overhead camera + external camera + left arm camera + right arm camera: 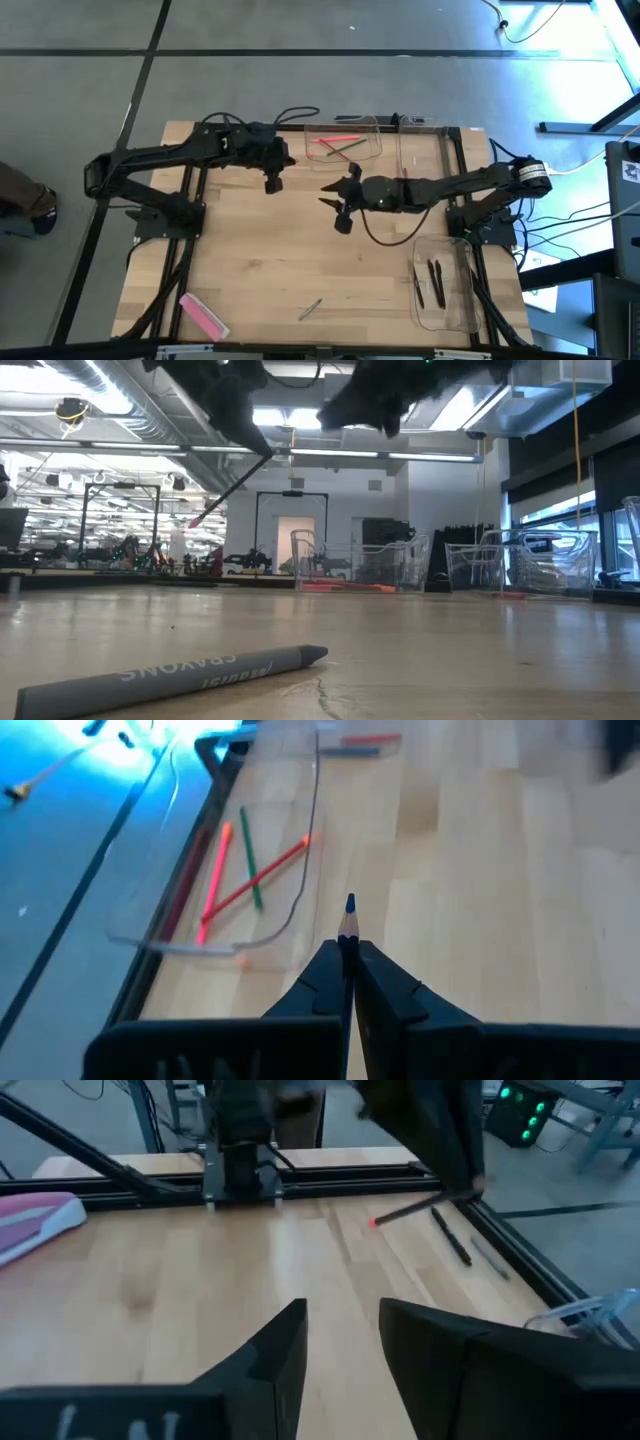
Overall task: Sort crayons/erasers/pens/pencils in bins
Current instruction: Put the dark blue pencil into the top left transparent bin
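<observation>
A blue-tipped pencil (349, 920) is pinched in the left gripper (349, 970), its sharpened point jutting out past the pressed-together fingers. The gripper hangs above the bench (300, 250), just beside the clear bin (345, 145) at the far edge, which already holds a few thin red, pink and green sticks. The pencil is light, stiff and thin — it should not bend, but a smooth round shaft can swivel in a two-finger pinch, so a hold near the middle of its length would likely keep it steadier than one close to the tip.

Farther out, the right gripper (343, 205) hovers over the bench's middle with its fingers spread and nothing between them. A second bin (445, 285) near the right front corner holds three dark pens or pencils. On the front of the bench lie a grey crayon (170, 675) and, at the left front corner, the flat pink eraser (203, 315) — both not yet sorted.
</observation>
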